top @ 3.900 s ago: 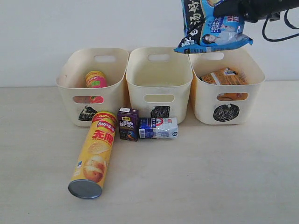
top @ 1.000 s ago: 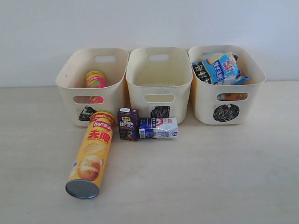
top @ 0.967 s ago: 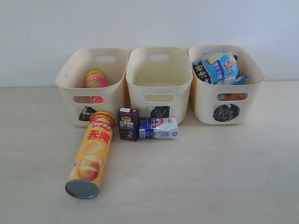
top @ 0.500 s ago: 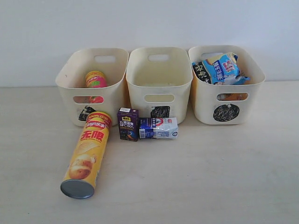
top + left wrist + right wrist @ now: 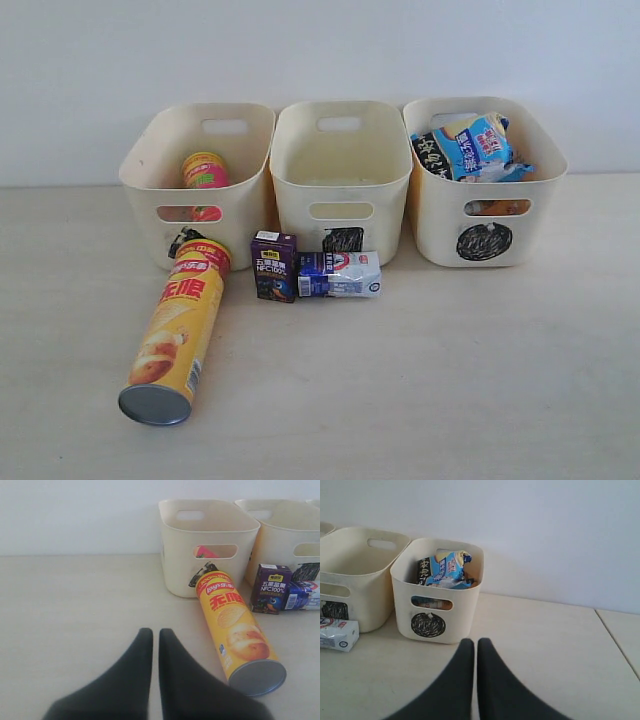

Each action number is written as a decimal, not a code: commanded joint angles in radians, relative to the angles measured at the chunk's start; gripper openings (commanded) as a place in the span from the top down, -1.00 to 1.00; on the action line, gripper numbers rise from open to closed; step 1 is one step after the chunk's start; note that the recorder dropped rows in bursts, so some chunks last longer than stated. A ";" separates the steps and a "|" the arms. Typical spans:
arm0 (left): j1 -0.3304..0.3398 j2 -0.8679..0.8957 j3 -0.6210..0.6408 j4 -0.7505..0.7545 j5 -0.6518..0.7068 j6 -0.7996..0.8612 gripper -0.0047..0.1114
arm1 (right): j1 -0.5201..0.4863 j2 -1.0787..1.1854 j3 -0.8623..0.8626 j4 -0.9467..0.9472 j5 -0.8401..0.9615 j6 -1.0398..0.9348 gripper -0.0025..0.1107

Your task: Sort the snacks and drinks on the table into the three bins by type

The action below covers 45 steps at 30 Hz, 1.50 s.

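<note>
Both grippers, fingers together and empty, are well above the table: left gripper (image 5: 155,631) faces the yellow chip tube (image 5: 176,320) lying lower left in exterior view, right gripper (image 5: 475,641) the circle-marked bin (image 5: 435,225).

The yellow tube (image 5: 172,330) lies on its side, metal end toward the front, lid end against the left bin (image 5: 148,195). The top of a pink tube (image 5: 205,170) shows inside that bin. The purple carton (image 5: 273,266) stands upright in front of the middle bin (image 5: 340,185), and the blue-white carton (image 5: 338,274) lies flat, touching it (the bin's black mark is half hidden behind them). The right bin (image 5: 540,205), marked with a circle, holds a blue-white bag (image 5: 472,145) rising past the rim. An orange bag (image 5: 495,208) shows through its handle slot.
</note>
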 commanded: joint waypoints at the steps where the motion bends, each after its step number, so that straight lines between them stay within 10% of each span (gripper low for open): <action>1: 0.003 -0.003 0.004 -0.008 -0.007 0.002 0.85 | -0.009 -0.099 0.063 0.003 -0.009 -0.006 0.96; 45: 0.003 -0.003 0.004 -0.008 -0.007 0.002 0.85 | -0.009 -0.217 0.312 -0.211 -0.007 0.359 0.96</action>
